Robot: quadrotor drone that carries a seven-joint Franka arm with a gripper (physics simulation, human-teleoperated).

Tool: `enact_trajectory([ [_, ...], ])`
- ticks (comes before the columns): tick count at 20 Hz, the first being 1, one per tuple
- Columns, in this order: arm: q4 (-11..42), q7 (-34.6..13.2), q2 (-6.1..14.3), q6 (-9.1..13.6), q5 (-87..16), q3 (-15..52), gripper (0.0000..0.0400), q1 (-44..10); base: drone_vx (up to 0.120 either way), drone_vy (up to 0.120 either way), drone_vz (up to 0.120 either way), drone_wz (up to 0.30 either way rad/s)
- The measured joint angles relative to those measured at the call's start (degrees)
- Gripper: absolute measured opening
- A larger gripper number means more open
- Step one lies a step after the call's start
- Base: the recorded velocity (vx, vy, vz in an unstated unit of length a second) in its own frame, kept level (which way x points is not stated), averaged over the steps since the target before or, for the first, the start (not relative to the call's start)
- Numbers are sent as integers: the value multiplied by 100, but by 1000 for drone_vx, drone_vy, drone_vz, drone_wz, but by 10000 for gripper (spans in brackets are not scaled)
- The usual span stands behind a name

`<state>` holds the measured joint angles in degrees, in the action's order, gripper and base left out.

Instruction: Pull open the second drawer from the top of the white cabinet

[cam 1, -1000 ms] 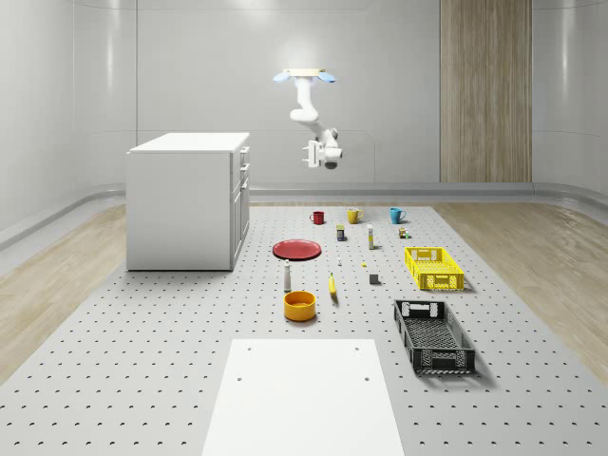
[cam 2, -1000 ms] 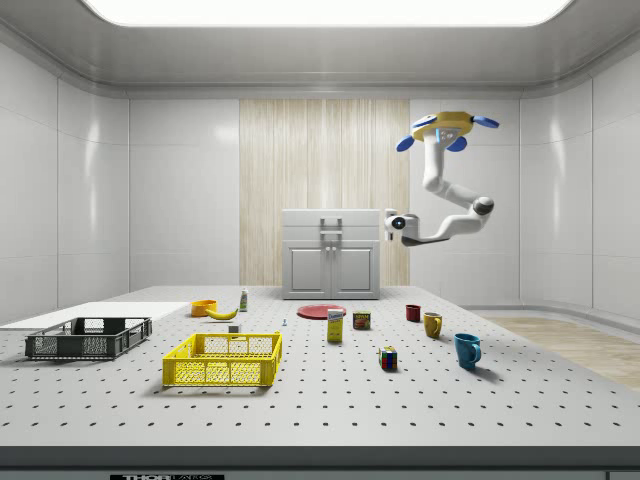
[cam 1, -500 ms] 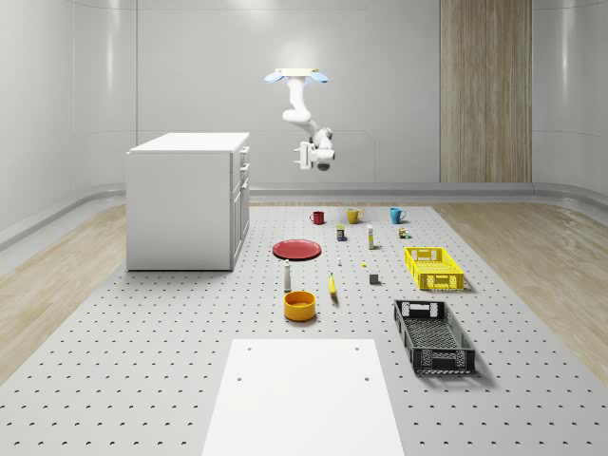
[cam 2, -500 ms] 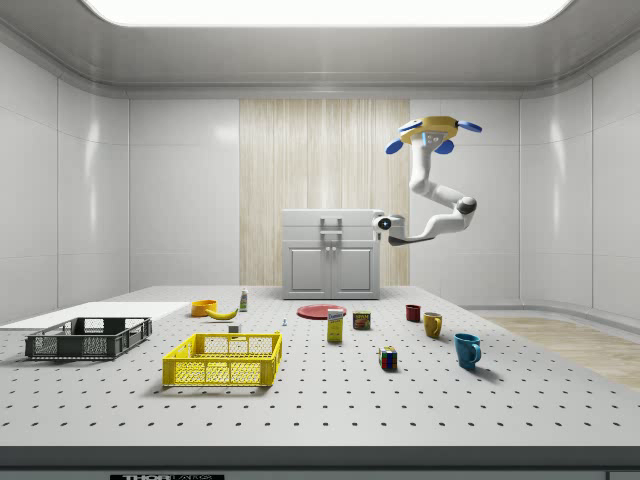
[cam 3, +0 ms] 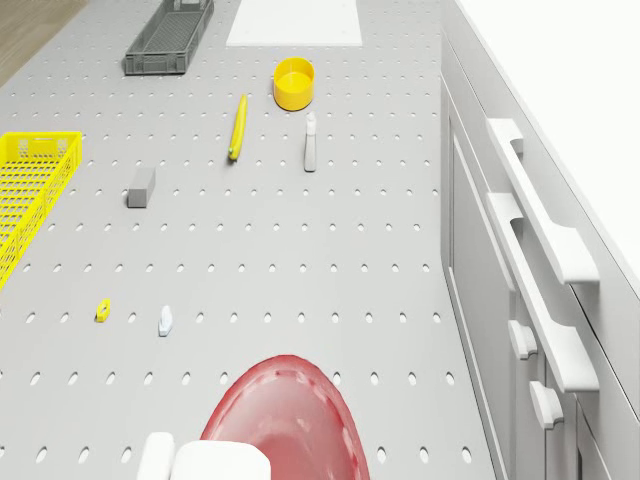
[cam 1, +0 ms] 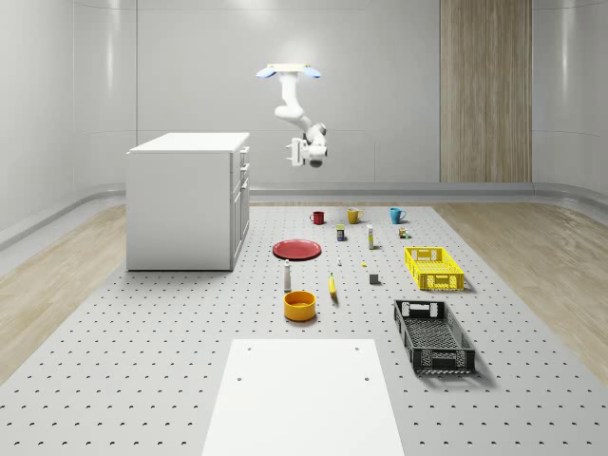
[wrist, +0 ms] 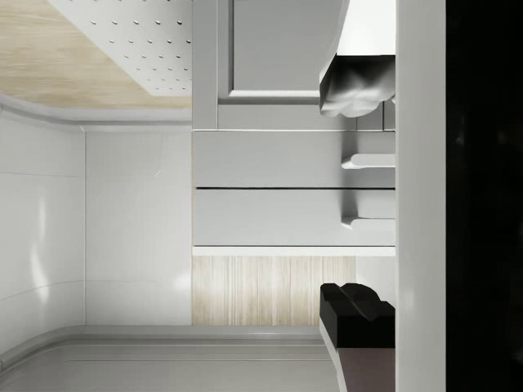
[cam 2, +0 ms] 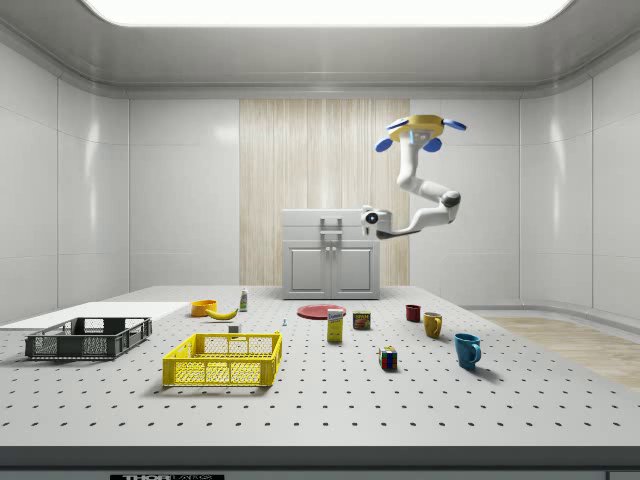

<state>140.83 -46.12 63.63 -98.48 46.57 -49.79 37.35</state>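
The red plate lies on the table. Beyond it our drone hovers; our gripper, fingers apart, faces the cabinet, near its second drawer.

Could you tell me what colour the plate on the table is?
Red; the plate shows best in the whole-scene view.

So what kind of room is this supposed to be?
Probably a simulated robot test lab, not a home: a big pegboard floor dotted with holes, a lone white cabinet, small test objects like the yellow crate, and a drone hovering beside the cabinet.
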Motion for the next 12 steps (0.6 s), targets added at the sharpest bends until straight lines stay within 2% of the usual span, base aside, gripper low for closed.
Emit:
enact_trajectory([
  [2, 3, -17, 25, -22, -21, -7, 300, 23, 120, -120, 120, 0],
  [7, 11, -58, 86, -72, -70, -23, 300, 76, 120, -120, 0, 0],
  [11, 17, -89, 130, -110, -107, -34, 300, 116, 120, -120, 120, 0],
  [12, 18, -97, 141, -119, -116, -37, 300, 125, 120, -80, 0, 0],
])
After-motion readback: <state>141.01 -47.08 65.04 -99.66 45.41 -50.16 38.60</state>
